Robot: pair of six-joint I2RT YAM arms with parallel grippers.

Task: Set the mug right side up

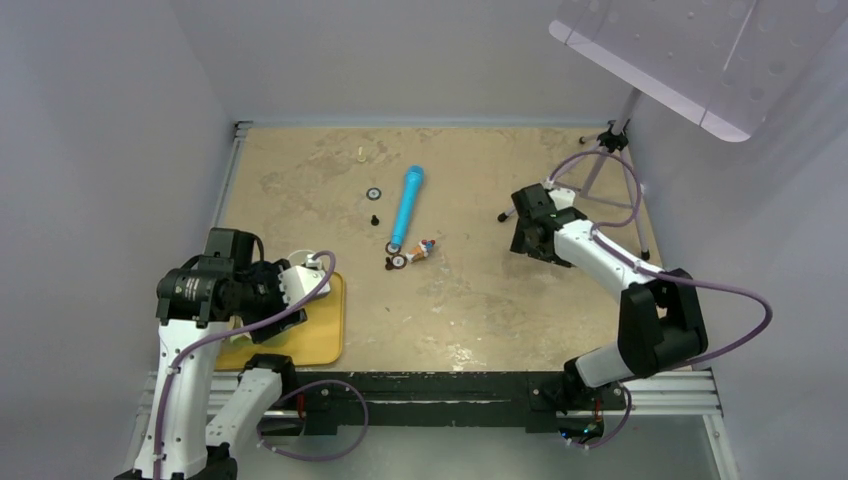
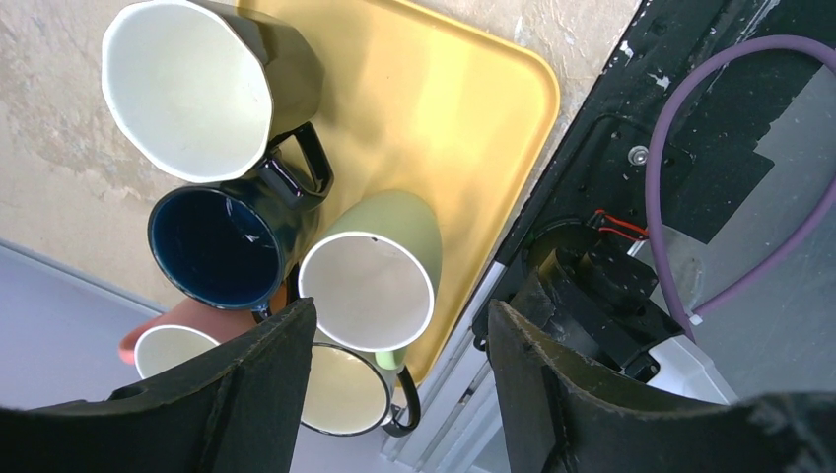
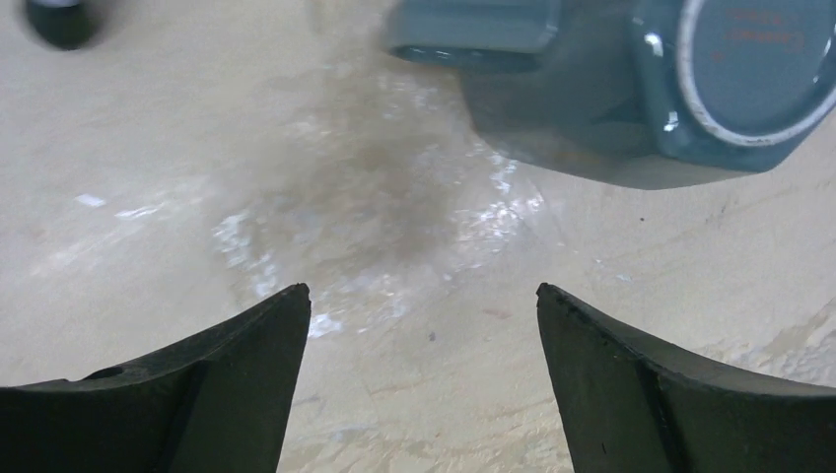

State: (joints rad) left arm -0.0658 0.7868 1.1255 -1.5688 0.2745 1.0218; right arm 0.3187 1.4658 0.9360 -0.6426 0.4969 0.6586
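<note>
Slate-blue mug [image 3: 710,89]: on the table [image 1: 470,300], right of centre. Its base and foot ring face my right wrist camera, so it sits upside down. What looks like its handle points to the left of that view.
Right gripper [image 3: 422,291]: fingers spread wide and holding nothing. It hangs low over bare table, with the mug just beyond the fingertips and off to the right, not touching.
Overhead view: the right wrist hides the mug.
Left gripper [image 2: 399,320]: fingers released, nothing between them, poised above the yellow tray [image 2: 444,118].
Tray load: black mug [image 2: 187,89], navy mug [image 2: 217,246], green mug, salmon mug and a mug with a cream inside and black handle, crowded together with their mouths toward the camera.
Mid-table: blue tube [image 1: 406,205] lying flat, small bits near its near end.
</note>
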